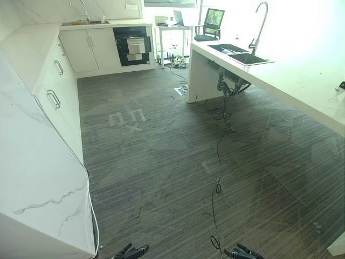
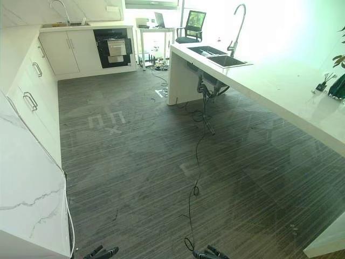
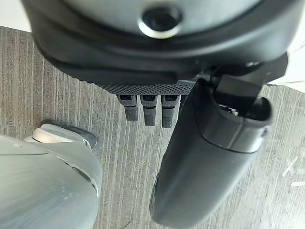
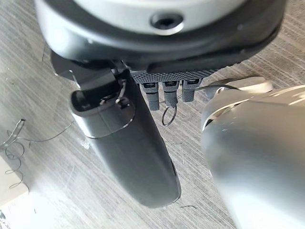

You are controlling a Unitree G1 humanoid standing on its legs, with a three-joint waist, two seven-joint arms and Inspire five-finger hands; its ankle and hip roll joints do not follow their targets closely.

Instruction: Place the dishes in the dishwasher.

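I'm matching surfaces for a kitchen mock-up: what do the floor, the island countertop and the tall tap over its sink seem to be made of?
Floor: likely vinyl or laminate planks, dark grey with fine streaked grain and a slight sheen.
Island countertop: smooth white slab, perhaps stone or solid surface; glare hides any veining.
Tap: looks like polished or brushed metal, a thin silvery gooseneck.

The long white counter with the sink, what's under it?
Under the white counter, pipes hang below the sink and cables trail onto the striped floor. Farther along, the underside is hidden.
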